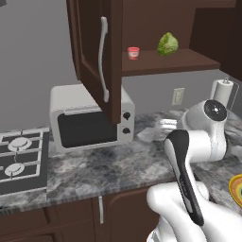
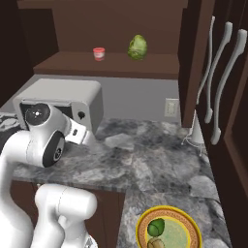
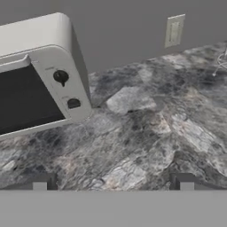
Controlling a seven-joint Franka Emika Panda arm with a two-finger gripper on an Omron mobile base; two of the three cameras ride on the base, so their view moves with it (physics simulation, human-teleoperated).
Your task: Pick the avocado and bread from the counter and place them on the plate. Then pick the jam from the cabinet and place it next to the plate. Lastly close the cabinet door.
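Avocado (image 2: 156, 226) and bread (image 2: 155, 243) lie together on the plate (image 2: 143, 218) near the counter's (image 2: 160, 160) front edge. Jam (image 2: 99, 54) sits on the cabinet (image 1: 156, 19) shelf beside a leafy green ball (image 2: 137, 47), the cabinet door (image 1: 97, 52) open. The gripper (image 3: 113, 182) hangs wide and empty above the counter near the microwave (image 3: 40, 75).

The jam (image 2: 99, 54) stands on the cabinet (image 2: 111, 29) shelf, left of the leafy ball (image 2: 137, 47). Below, the microwave (image 1: 90, 116) sits on the counter (image 2: 145, 155), right of the stove (image 1: 21, 160). The avocado (image 2: 156, 226) and bread (image 2: 156, 243) lie on the plate (image 2: 190, 231).
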